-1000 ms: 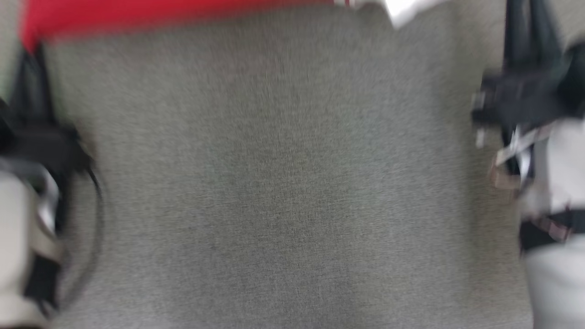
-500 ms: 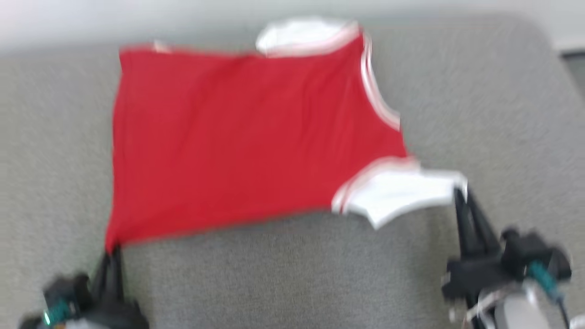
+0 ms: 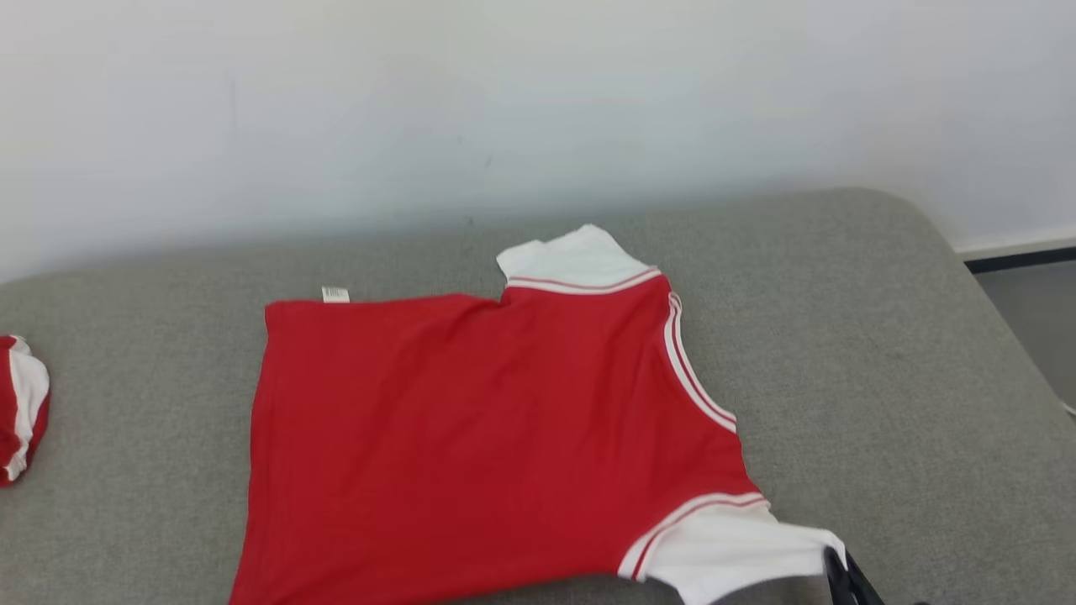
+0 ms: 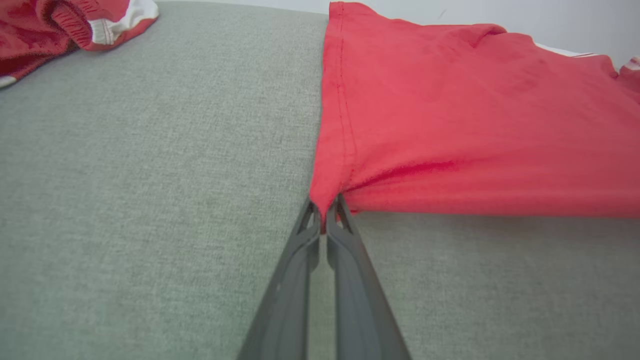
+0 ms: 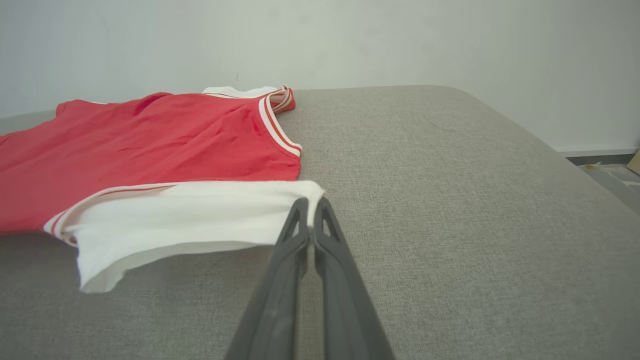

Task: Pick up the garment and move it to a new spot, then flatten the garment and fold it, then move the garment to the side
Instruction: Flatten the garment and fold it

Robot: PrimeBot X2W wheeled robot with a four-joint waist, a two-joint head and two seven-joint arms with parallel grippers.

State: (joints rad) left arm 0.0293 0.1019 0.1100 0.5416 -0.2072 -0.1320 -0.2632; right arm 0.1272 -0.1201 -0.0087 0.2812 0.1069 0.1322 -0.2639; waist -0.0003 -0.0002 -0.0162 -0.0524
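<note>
The garment [image 3: 471,437] is a red T-shirt with white sleeves and white-striped trim, spread across the grey padded surface [image 3: 883,353]. My left gripper [image 4: 325,215] is shut on the shirt's red hem corner [image 4: 327,192]. My right gripper [image 5: 310,212] is shut on the edge of the near white sleeve [image 5: 200,210], and its dark fingertips [image 3: 841,567] show at the bottom right of the head view. The far white sleeve [image 3: 572,256] lies by the back edge. The near edge of the garment [image 4: 475,205] hangs slightly lifted above the surface.
Another red and white garment [image 3: 21,403] lies bunched at the surface's left edge, and appears again as a crumpled pile [image 4: 65,25] in the left wrist view. A pale wall [image 3: 538,101] stands behind. The surface's rounded right edge drops to the floor [image 3: 1034,311].
The head camera has tilted up, so the shirt now sits lower in the picture and the wall shows. Both grippers keep their hold on the shirt.
</note>
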